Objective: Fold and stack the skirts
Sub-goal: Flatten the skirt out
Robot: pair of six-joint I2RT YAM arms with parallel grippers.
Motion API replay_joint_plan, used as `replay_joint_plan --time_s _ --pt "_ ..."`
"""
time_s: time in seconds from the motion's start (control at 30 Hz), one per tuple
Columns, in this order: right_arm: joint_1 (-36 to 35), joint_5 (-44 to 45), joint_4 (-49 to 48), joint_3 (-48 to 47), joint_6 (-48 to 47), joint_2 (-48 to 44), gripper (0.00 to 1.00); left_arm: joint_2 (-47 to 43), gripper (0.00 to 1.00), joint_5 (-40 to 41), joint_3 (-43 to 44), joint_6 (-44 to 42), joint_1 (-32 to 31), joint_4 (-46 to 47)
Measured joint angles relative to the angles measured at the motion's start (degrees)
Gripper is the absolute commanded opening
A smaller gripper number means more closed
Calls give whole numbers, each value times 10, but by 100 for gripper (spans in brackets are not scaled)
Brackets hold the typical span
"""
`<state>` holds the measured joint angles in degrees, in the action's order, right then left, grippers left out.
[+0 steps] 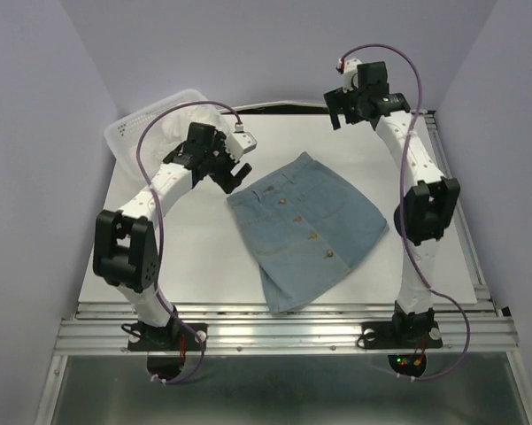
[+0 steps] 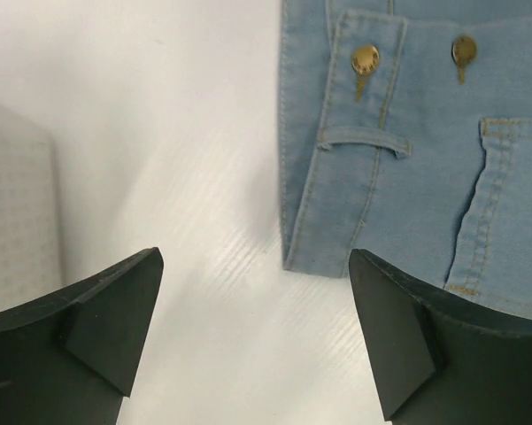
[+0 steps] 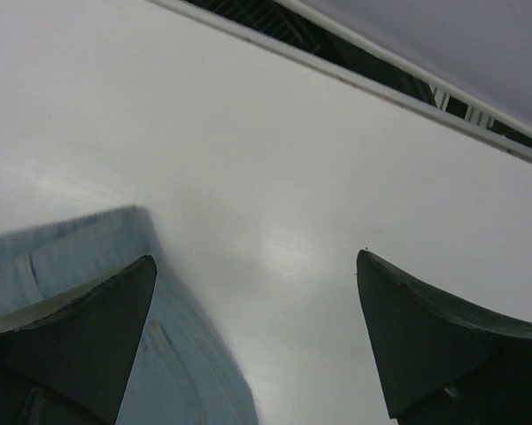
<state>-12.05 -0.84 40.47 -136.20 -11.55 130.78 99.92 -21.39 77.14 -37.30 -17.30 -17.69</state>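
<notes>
One skirt [image 1: 305,230], light blue denim with brass buttons down the front, lies spread flat in the middle of the white table [image 1: 195,257]. My left gripper [image 1: 235,173] hovers open just left of its waistband corner. In the left wrist view the left gripper [image 2: 255,266] has bare table between its fingers, with the skirt's [image 2: 407,177] belt loop and buttons just beyond the right finger. My right gripper [image 1: 339,113] is raised and open past the skirt's far corner. In the right wrist view the right gripper [image 3: 256,261] holds nothing, and the skirt's [image 3: 190,363] edge shows by the left finger.
A white mesh basket [image 1: 146,124] stands at the table's back left corner, behind the left gripper, with something white inside that I cannot make out. Its wall [image 2: 18,212] shows at the left of the left wrist view. Metal rails [image 1: 283,332] border the table.
</notes>
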Motion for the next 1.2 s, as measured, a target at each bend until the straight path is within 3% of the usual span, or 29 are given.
replay_joint_plan --time_s 0.07,0.13,0.2,0.27,0.33,0.43,0.57,0.7,0.8,1.07,1.2 --pt "0 0 2 87 -25 -86 98 -39 98 8 -11 7 -1 15" --pt "4 -5 -18 196 -44 -189 97 -92 88 10 -18 13 -7 20" --pt "8 -17 -23 318 -64 -296 89 -127 82 4 -18 13 -13 22" --pt "17 -31 -17 393 -83 -358 84 -142 74 -5 -18 18 -16 20" --pt "33 -48 -12 453 -99 -381 81 -143 74 -18 -23 23 -19 16" --pt "52 -54 0 516 -118 -363 67 -143 76 -20 -69 33 -29 14" --pt "69 -58 17 554 -134 -310 60 -116 76 -4 -93 51 -37 -14" --pt "70 -68 18 552 -143 -263 61 -44 75 9 -72 89 -38 -25" --pt "70 -106 28 499 -137 -221 64 -15 75 11 -61 118 -31 -32" --pt "69 -248 14 148 -80 -47 67 -17 75 -53 -75 257 44 3" --pt "62 -301 8 60 -62 26 75 -42 78 -77 -121 323 74 36"
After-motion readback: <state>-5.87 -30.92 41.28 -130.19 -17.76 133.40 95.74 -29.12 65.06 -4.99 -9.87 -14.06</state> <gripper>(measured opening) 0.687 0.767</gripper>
